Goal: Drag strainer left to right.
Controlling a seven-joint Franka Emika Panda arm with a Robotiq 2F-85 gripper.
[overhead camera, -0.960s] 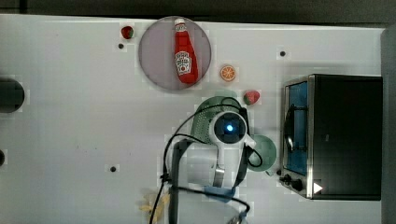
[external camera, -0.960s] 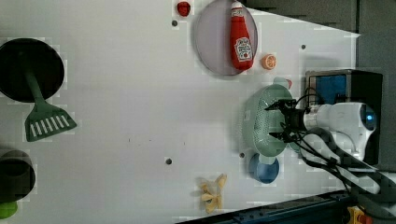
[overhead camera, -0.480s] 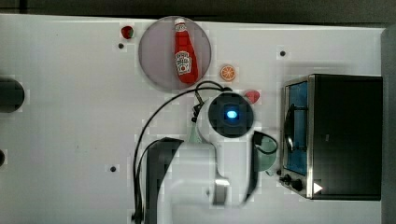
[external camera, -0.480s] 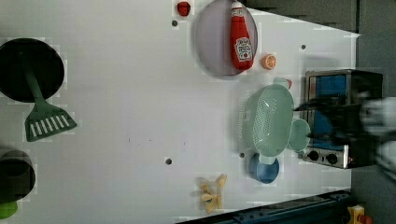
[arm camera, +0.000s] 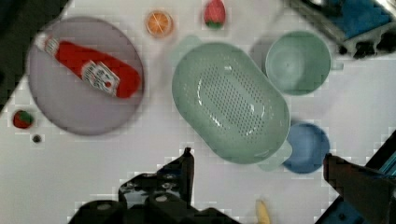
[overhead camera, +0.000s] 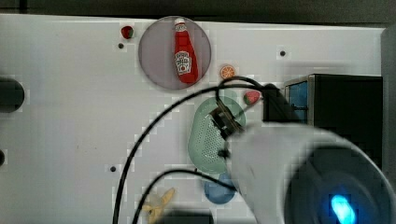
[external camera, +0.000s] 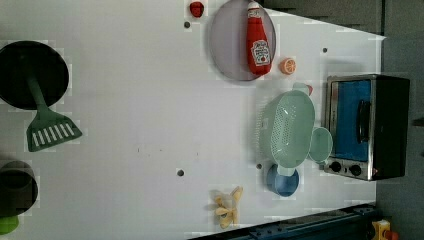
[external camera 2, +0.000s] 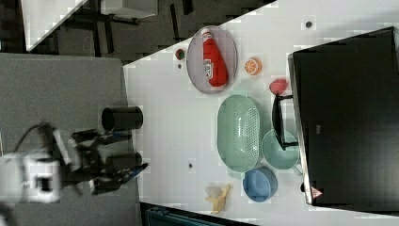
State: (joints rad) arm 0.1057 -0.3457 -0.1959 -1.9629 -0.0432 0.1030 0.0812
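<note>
The strainer (external camera: 287, 127) is a pale mint-green oval colander dotted with holes. It lies on the white table close in front of the toaster oven (external camera: 365, 125), and I see it too in the top view (overhead camera: 210, 135), right view (external camera 2: 240, 132) and wrist view (arm camera: 231, 100). My gripper (arm camera: 257, 155) hangs well above it, open, with its two dark fingers (arm camera: 187, 163) wide apart and nothing between them. The arm (overhead camera: 303, 177) looms large and blurred at the top view's lower right.
A green cup (external camera: 320, 145) and a blue bowl (external camera: 282, 180) touch or nearly touch the strainer. A plate (external camera: 227, 45) carries a ketchup bottle (external camera: 258, 37). Nearby are an orange slice (external camera: 287, 66), strawberry (external camera 2: 278, 86) and banana (external camera: 227, 205). A spatula (external camera: 47, 127) and black pan (external camera: 30, 75) lie at the left view's left.
The gripper was down at the strainer's rim a second ago; it has let go and risen high above the table. The strainer has stayed in place.
</note>
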